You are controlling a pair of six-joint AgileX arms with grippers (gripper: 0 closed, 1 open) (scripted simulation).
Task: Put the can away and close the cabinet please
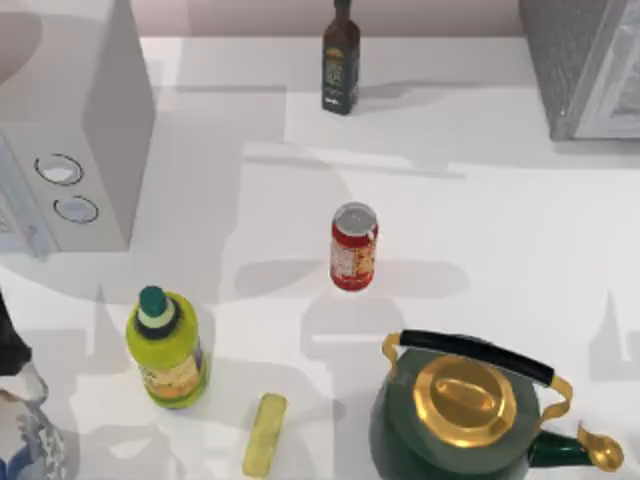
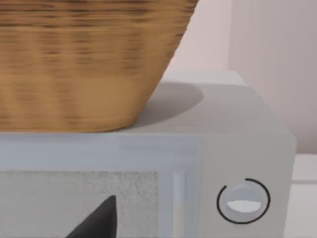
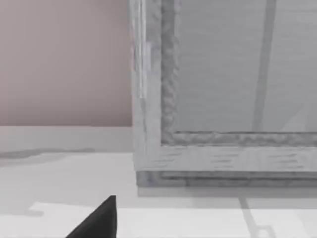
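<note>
Nearest you on the surface sit a green kettle with a gold lid, a small yellow bar and a yellow-green bottle with a teal cap. Leave these alone; they crowd the near edge and the kettle's black handle rises not far from the path to the can.

The can stands upright in the middle, well apart from everything else, silver top up, nothing gripping it. That open space lets you come straight down or in from the side without brushing a neighbour. I judge the first step, the pickup, is not yet begun.

The cabinet is at the far right corner, so the right arm looks the natural choice. In the right wrist view, a dark tip of the right hand shows, facing the cabinet's framed door panel; you cannot tell from this whether that hand is wide or narrow. Whether the door stands open is also hard to read, so check before carrying.

Grip the can around its red body below the rim, squarely, and lift clear before travelling right and back.

The left hand faces the white box with round knobs, a basket on top; how its fingers are set cannot be read either. A dark bottle stands at the far edge, off your route.
</note>
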